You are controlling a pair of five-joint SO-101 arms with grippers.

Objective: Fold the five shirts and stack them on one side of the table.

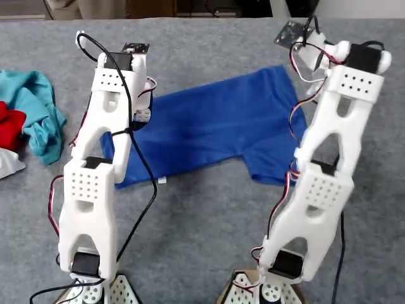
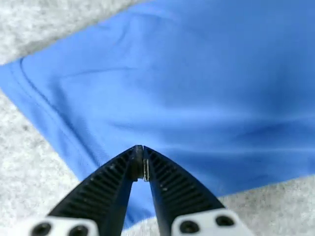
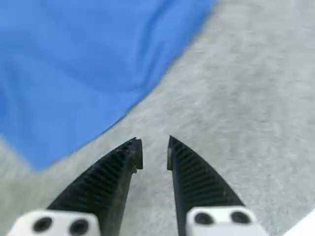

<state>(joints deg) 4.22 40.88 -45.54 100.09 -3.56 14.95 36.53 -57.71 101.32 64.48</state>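
A blue shirt (image 1: 215,126) lies spread flat across the middle of the grey table (image 1: 202,240), with one sleeve toward the near right. My left arm (image 1: 111,107) stands over the shirt's left end. There my left gripper (image 2: 139,162) hangs shut just above the blue shirt (image 2: 197,73), close to its hem, with nothing between the tips. My right arm (image 1: 342,107) stands at the shirt's right side. My right gripper (image 3: 155,152) is open by a narrow gap over bare table, just off the edge of the blue shirt (image 3: 74,64).
A crumpled pile sits at the table's left edge: a teal shirt (image 1: 35,107), a red shirt (image 1: 9,123) and a white one (image 1: 7,163). Bare grey table lies in front of the blue shirt and along the far side.
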